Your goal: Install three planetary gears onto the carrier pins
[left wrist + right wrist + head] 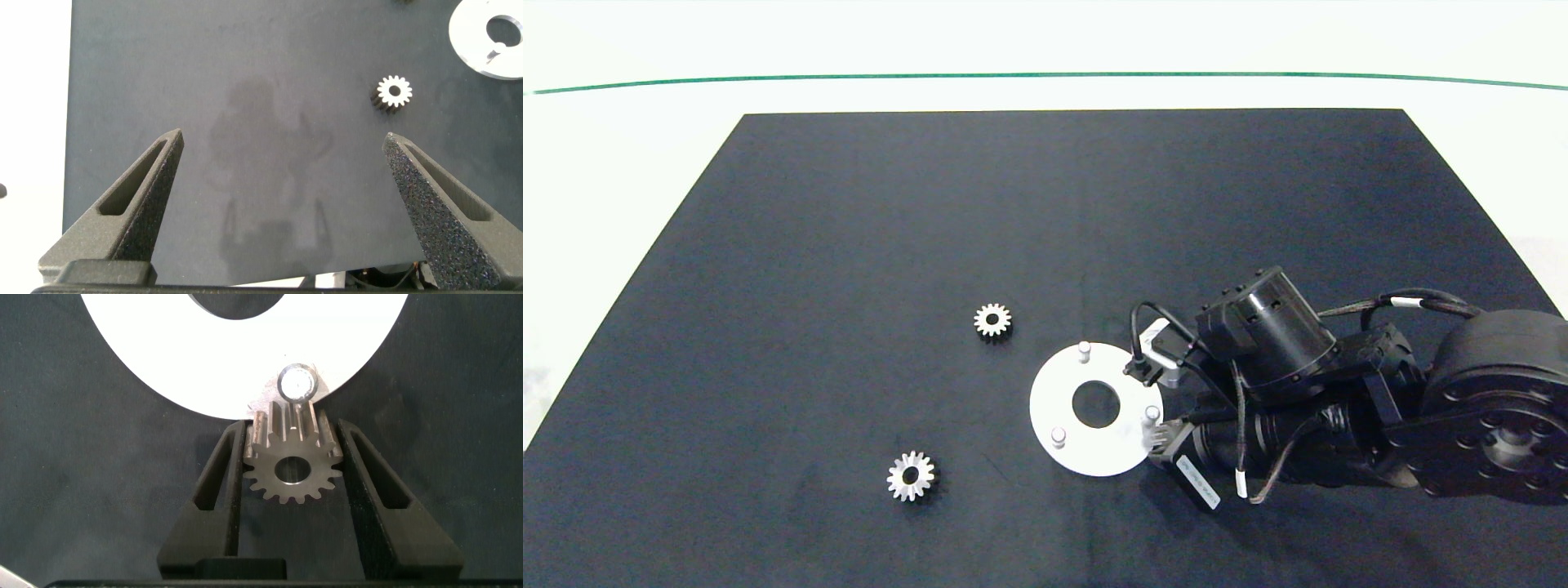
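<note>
Dark mat (849,245) covers most of a white table (621,163), green line running across the far side. Right arm comes in low w/ the right gripper (1164,437) at the near-right edge of the white carrier disc (1062,425), fingers clamped on one planetary gear (288,461) by its tooth flanks; that leaves the bore (292,469) unobstructed for the pin. Wrist cam: the gear sits just short of the nearest carrier pin (297,380), its teeth overlapping the pin in that view but bore and pin top not lined up, so I'd judge it as final approach, needs a small fwd shift then lower. Can't tell if the gear is touching the disc. Other two pins (1084,349) (1058,436) are bare, beyond the gripper across the disc's centre hole (1095,403). Two loose gears lie flat on the mat well past the disc from the right gripper: one (992,320) near the disc's far-left side, one (911,476) further off. Left gripper (282,204) is spread wide, holding nothing, hovering over bare mat w/ that second gear (393,91) just ahead of one finger, prob staged for next pick.
</note>
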Available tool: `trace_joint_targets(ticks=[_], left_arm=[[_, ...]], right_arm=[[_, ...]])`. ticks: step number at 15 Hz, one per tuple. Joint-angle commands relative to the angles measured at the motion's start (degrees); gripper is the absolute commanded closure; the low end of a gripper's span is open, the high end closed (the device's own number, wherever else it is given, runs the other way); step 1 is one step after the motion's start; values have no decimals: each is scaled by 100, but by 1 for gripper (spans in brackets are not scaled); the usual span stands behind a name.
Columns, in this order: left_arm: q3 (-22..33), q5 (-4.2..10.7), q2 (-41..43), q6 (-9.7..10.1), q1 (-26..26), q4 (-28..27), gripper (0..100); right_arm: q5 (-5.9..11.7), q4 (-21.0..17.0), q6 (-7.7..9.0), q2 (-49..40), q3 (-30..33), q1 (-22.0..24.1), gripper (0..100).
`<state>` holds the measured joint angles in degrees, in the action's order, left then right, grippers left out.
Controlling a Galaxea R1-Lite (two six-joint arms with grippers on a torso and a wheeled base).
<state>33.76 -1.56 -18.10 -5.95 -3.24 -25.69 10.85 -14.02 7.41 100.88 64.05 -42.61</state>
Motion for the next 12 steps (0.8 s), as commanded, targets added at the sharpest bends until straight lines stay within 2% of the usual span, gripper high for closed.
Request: trace_joint_targets(ticks=[1, 7, 10, 12], left_arm=[[8, -2, -9, -3, -1, -15, 0], [-9, -2, 0, -3, -1, -15, 0], [-9, -2, -9, -3, -1, -15, 0], [-18, -2, 0, -3, -1, -15, 0]], right_arm=[[5, -13, 15, -7, 2, -2, 69], [5, -57, 23, -138, -6, -2, 81], [5, -83, 50, -253, 90, -11, 81], [5, -338, 50, -314, 310, -46, 81]])
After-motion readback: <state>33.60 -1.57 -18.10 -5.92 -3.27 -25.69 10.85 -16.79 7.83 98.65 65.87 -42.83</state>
